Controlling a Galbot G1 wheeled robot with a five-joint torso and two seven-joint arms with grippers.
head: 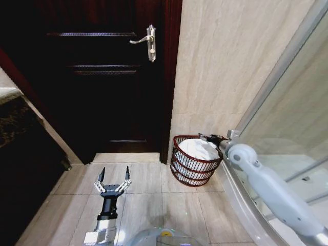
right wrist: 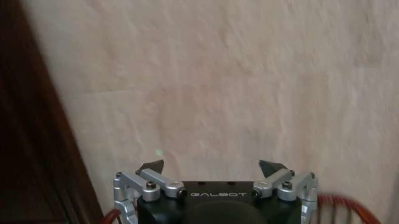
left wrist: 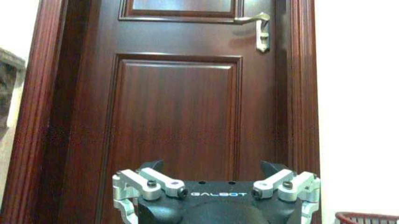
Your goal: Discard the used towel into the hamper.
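With its black fingers spread wide and nothing between them, hovers the right gripper (head: 207,137) at the far right rim of the small dark red-brown open-weave hamper (head: 192,171), pointed at the beige tiled wall (head: 220,66). Seen from the right wrist camera, same right gripper (right wrist: 212,164) released, both fingertips well apart, red rim of the hamper (right wrist: 349,205) curving just beneath. Reaching back from there toward the near right, the pale grey right arm (head: 266,187), running alongside the curved glass shower screen (head: 292,102).

Sits against the wall just right of the dark wooden door (head: 102,77), the hamper, on the pale floor tiles (head: 154,200). Lies inside it a white crumpled towel (head: 199,149), heaped up to about rim level.

Parked low at the near left, the left gripper (head: 114,178), likewise open and empty, aimed at the door, well apart from the hamper. From the left wrist camera, left gripper (left wrist: 212,165) splayed before the door panel, a sliver of hamper rim (left wrist: 367,217) at the edge.

Judged from this: towel dropped and let go, main work apparently done; left to do, at most, drawing the right arm clear.

Hard to make out: whether any towel corner hangs over the far rim, hidden behind the right gripper. Cut off at the near right, the upper right arm.
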